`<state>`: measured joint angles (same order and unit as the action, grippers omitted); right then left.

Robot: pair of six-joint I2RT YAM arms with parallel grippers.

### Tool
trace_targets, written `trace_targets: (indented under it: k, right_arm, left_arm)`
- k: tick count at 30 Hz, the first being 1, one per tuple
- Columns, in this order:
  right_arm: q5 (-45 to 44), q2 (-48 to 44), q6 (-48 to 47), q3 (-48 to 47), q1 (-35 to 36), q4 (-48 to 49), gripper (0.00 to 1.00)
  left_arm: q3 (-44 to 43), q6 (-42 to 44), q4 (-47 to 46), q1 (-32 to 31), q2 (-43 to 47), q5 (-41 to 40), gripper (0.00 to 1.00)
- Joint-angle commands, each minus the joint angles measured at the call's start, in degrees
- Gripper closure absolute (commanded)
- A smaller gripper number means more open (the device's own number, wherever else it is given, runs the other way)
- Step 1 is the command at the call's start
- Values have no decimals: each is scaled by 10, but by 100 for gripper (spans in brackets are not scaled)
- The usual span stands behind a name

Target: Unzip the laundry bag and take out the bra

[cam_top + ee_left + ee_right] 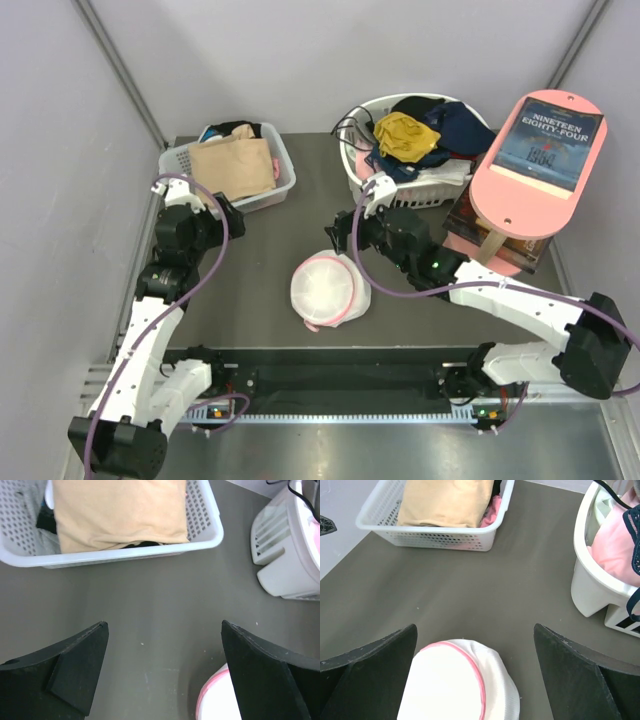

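- The laundry bag [323, 290] lies on the dark desk [255, 300], near its middle and between the two arms. It is a white mesh dome, and its pink rim curves across the top.
- The bra cannot be made out as a separate thing. The mesh shows only a white filling.
- The right gripper [475, 630] is spread wide and holds nothing. It hangs over the far edge of the bag, which shows low in the right wrist view between the fingers, nearer the left one. That finger does not touch the mesh.
- The left gripper [162, 630] is also spread wide and holds nothing. It is above bare desk, and a sliver of the bag shows by its right finger.
- A rectangular white slotted basket [283, 185] stands at the far left and holds a folded tan garment [232, 168].
- A round white basket [358, 178] stands at the far right, heaped with a mustard-yellow cloth [405, 135] and navy clothing [455, 125].
- Beside it a book [548, 140] titled "Nineteen Eighty-Four" rests on a pink oval board [497, 195].
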<state>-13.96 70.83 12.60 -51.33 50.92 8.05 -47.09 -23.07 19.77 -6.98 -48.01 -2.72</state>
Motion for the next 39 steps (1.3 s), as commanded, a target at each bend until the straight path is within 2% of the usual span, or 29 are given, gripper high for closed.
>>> trace_targets:
  k: [1, 4, 9, 13, 14, 19, 22, 25, 31, 36, 39]
  right_arm:
    - [-8, -24, 6, 7, -6, 34, 0]
    - [5, -30, -10, 15, -6, 39, 0]
    - [8, -43, -5, 23, -6, 43, 0]
    - [3, -33, 29, 22, -6, 19, 0]
    - [3, -25, 37, 20, -6, 12, 0]
    - [23, -3, 101, 35, -7, -36, 0]
    - [36, 5, 144, 59, -6, -59, 0]
    - [54, 8, 187, 88, -6, -66, 3]
    - [82, 29, 248, 133, -6, -72, 7]
    - [98, 61, 264, 130, -6, -76, 9]
    - [114, 77, 266, 126, -6, -73, 16]
  left_arm:
    - [-5, -21, -21, -1, 11, -48, 1]
    - [-1, -64, -14, -1, 0, -74, 1]
    - [5, -90, -36, -12, -40, -30, 2]
    - [13, -92, -61, -85, -65, -79, 3]
    - [16, -98, -76, -121, -70, -78, 3]
    - [90, -164, -169, -191, -129, 2, 3]
    - [119, -190, -182, -210, -154, 47, 3]
    - [155, -214, -193, -232, -154, 59, 4]
    - [209, -247, -214, -246, -119, 53, 7]
    - [248, -275, -258, -247, -117, 76, 12]
    - [249, -274, -265, -247, -131, 84, 14]
